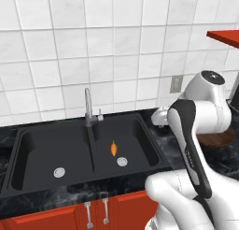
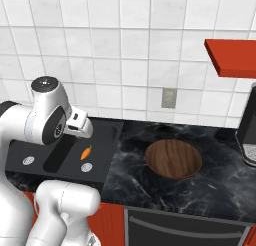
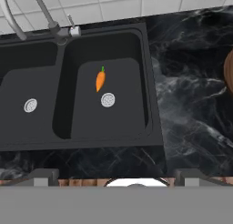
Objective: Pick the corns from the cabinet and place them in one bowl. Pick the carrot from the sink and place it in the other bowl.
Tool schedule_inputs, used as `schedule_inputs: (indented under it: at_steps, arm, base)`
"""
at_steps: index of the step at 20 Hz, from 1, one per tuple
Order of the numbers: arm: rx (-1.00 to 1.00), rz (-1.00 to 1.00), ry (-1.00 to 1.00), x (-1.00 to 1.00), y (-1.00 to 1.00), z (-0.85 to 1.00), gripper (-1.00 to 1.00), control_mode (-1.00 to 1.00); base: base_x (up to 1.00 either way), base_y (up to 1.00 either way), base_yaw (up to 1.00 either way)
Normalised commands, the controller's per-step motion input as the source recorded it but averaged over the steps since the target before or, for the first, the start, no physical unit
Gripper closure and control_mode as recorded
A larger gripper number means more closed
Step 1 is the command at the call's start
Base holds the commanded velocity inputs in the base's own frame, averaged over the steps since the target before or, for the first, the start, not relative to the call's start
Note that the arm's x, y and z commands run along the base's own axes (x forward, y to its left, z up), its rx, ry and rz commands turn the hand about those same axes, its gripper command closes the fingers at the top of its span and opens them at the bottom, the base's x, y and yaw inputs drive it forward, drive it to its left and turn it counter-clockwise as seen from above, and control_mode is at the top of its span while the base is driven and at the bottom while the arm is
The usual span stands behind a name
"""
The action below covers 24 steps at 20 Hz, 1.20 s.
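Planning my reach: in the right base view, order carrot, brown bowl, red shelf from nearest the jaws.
1. Small orange tapered carrot, in sink.
2. Round dark brown wooden bowl, on counter.
3. Flat red wall shelf, upper right.

A kitchen: black sink (image 1: 28, 145), tiled wall (image 1: 93, 46), marble counter (image 2: 220, 180).

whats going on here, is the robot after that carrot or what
Probably, though nothing is held yet. The small orange carrot with a green top lies in the right basin of the black double sink, beside the round silver drain. The white arm's pincer is open, looking down on it. The shallow dark brown wooden bowl sits empty on the counter.
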Motion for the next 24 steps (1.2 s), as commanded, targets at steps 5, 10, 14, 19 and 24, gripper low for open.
schedule_inputs:
  at_steps: [5, 10, 14, 19, 24]
  arm:
    - [-0.02, -0.03, -0.01, 0.44, 0.24, -0.01, -1.00, -1.00]
    - [-0.01, -0.03, -0.03, 0.34, 0.25, -0.17, -1.00, -1.00]
    - [0.01, 0.00, -0.08, 0.24, 0.26, -0.43, -1.00, -1.00]
    - [0.01, 0.00, -0.14, 0.25, 0.24, -0.55, -1.00, -1.00]
    - [0.00, 0.00, -0.08, 0.33, 0.18, -0.52, -1.00, -1.00]
  base:
    - [0.00, 0.00, 0.00]
    - [0.00, 0.00, 0.00]
    - [0.00, 0.00, 0.00]
    - [0.00, 0.00, 0.00]
    - [0.00, 0.00, 0.00]
